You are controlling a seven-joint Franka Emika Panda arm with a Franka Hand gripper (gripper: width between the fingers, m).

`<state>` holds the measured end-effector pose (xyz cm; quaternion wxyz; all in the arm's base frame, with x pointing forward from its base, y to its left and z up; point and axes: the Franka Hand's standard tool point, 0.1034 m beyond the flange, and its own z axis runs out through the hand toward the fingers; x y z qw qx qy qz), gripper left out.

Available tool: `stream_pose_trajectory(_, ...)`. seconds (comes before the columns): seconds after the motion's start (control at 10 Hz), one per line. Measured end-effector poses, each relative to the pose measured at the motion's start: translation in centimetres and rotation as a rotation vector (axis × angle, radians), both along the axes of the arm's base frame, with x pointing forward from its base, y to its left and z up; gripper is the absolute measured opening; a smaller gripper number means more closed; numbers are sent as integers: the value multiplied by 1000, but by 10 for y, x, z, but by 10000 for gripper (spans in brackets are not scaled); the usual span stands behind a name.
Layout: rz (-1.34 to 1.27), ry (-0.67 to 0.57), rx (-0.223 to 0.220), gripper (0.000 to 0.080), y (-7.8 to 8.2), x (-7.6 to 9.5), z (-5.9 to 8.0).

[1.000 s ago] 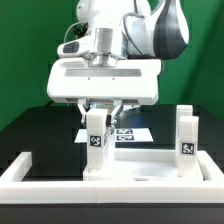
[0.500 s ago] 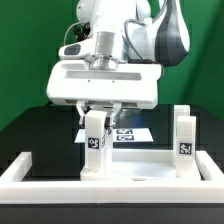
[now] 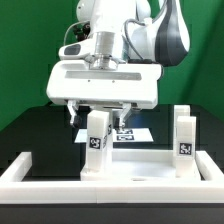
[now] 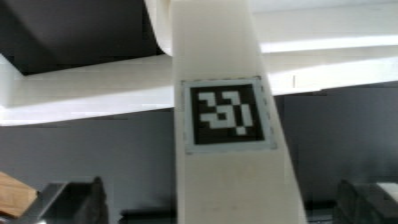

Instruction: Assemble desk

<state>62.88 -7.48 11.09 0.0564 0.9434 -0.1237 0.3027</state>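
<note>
A white square leg block [image 3: 97, 142] with a black-and-white tag stands upright on the flat white tabletop panel [image 3: 150, 168]. In the wrist view the same leg [image 4: 222, 120] fills the middle. My gripper [image 3: 99, 113] hangs over the leg's top, open. Its dark fingers [image 4: 71, 200] stand apart from the leg on either side, with a gap showing between each finger and the leg. A second tagged leg [image 3: 185, 135] stands upright at the exterior view's right, on the panel's edge.
A low white border wall [image 3: 60, 185] runs along the front and sides of the panel. The marker board [image 3: 130, 133] lies flat on the black table behind the legs.
The jaws have spread apart and let go of the leg they were shut on. The leg has stayed upright in place, and the arm has barely moved.
</note>
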Motion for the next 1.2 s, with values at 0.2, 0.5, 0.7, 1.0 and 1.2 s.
stream_pose_trajectory(0.2,0,0,0,646,0,0,0)
stream_pose_trajectory(0.5,6,173,168,648,4,-1,23)
stream_pose_trajectory(0.7,1,355,296,648,9,-5,16)
stream_pose_trajectory(1.0,-5,608,395,648,7,3,7)
stream_pose_trajectory(1.2,-11,576,371,648,-2,14,3)
